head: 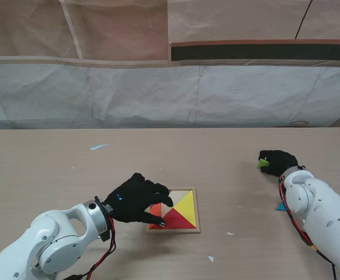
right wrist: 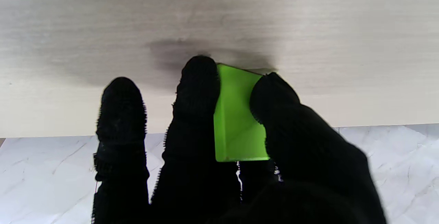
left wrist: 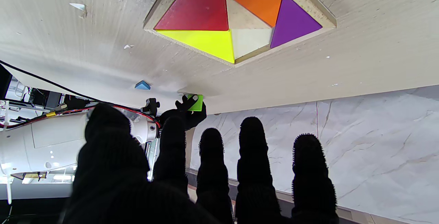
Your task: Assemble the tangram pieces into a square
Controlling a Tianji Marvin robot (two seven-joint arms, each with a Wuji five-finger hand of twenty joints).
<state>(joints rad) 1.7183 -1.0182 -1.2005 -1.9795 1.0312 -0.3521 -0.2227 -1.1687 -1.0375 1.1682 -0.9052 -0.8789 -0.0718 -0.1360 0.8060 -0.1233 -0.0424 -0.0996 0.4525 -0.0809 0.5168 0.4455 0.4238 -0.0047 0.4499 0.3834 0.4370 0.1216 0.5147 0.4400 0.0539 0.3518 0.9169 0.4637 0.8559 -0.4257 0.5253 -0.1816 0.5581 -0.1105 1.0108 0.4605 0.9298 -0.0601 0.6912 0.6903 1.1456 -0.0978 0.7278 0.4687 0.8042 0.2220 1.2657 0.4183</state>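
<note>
A square wooden tray (head: pixel 190 231) lies near me, midway between the table's left and right sides. It holds a red triangle (head: pixel 179 219), a yellow triangle (head: pixel 186 205), an orange piece (head: pixel 155 209) and, in the left wrist view, a purple triangle (left wrist: pixel 291 23) around bare wood (left wrist: pixel 248 40). My left hand (head: pixel 136 198) hovers over the tray's left side, fingers spread (left wrist: pixel 252 138), holding nothing. My right hand (head: pixel 277 161) at the right is shut on a green piece (right wrist: pixel 238 117), pinched between thumb and finger just above the table. A small blue piece (head: pixel 281 206) lies beside the right forearm.
Small white scraps (head: pixel 211 258) lie near the table's front edge, and a pale blue smear (head: pixel 98 146) sits at the far left. A crinkled white sheet covers the wall behind the table. The right forearm (head: pixel 322 210) crosses the near right corner.
</note>
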